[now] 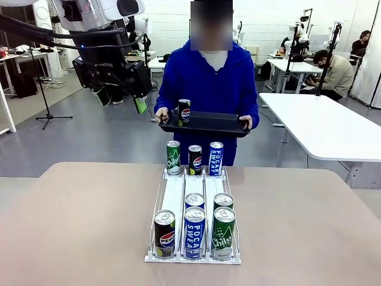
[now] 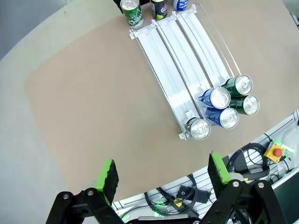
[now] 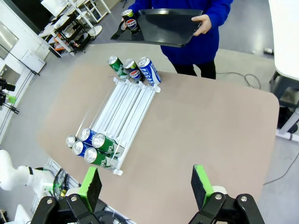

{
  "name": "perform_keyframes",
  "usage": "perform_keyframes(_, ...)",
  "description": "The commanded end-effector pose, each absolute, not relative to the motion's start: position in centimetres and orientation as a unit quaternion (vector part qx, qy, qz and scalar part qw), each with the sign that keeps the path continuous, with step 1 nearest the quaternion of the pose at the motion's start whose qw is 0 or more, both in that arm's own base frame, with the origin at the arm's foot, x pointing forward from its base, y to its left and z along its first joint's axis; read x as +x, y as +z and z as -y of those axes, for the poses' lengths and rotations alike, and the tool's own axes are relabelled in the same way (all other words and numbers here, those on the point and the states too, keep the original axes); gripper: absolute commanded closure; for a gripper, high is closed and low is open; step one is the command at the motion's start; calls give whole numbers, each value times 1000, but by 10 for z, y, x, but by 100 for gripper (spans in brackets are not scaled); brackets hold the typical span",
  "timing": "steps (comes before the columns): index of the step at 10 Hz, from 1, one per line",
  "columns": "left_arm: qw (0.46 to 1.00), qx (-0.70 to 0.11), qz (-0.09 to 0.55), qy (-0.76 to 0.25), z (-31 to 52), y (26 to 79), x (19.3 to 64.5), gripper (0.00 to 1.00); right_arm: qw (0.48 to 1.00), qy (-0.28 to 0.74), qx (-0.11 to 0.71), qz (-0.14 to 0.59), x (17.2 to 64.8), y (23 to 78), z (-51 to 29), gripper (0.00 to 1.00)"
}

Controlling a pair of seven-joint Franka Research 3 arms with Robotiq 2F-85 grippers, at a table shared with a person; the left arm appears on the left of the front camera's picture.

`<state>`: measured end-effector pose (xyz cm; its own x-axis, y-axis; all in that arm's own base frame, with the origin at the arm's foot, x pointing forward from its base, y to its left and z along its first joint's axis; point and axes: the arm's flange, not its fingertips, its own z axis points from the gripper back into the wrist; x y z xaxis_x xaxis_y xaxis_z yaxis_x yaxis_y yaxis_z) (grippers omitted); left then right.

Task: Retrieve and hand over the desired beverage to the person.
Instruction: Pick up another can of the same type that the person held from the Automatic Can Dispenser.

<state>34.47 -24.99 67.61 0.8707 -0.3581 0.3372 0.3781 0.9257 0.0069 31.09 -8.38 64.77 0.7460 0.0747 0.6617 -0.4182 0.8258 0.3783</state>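
jaws gape wide and empty on left gripper (image 1: 122, 100) and right gripper (image 3: 145, 184), both raised above tan table (image 1: 71, 226). beyond can rack (image 1: 173, 199), person (image 1: 205, 83) in blue hoodie holds black tray (image 1: 208, 125) by its ends; one pepsi can (image 1: 184, 112) stands upright on it.

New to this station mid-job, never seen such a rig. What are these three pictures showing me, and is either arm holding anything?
Two robot arms face a person across a table. The front picture looks across it; the other two look down from each wrist. The left fingers and right fingers are open and empty. A clear rack holds five drink cans at its near end; three more stand at its far end. The person holds a black tray carrying one Pepsi can.
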Motion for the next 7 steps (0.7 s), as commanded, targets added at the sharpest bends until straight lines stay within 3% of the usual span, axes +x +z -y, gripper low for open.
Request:
perform_keyframes(1, 967, -28, 167, -192, 250, 678, 346, 0, 890, 146, 276, 332, 313, 648, 84, 0)
perform_keyframes(5, 967, -30, 168, -190, 250, 676, 345, 0, 890, 146, 276, 332, 313, 648, 84, 0)
perform_keyframes(6, 952, -111, 116, -260, 217, 677, 352, 0, 890, 146, 276, 332, 313, 648, 84, 0)
perform_keyframes(7, 934, -160, 111, -299, 188, 676, 356, 0, 890, 146, 276, 332, 313, 648, 84, 0)
